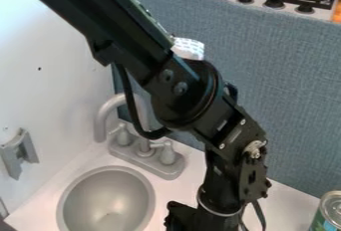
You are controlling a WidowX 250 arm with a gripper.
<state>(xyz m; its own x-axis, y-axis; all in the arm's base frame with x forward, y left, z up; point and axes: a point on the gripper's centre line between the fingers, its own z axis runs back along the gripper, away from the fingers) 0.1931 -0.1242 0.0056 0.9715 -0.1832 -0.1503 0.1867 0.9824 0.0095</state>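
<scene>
bench (287, 209): edge meets blue wall (279, 120), 4 o'clock
sink (106, 195): 7 o'clock, beside end effector (194, 219)
can (327, 215): 4–5 o'clock
arm (190, 93): slants from 11, bends downward
state: opening, hold cannot be told

claw (192, 218), basin (106, 200), can (327, 215) — cut off at bottom edge.
</scene>
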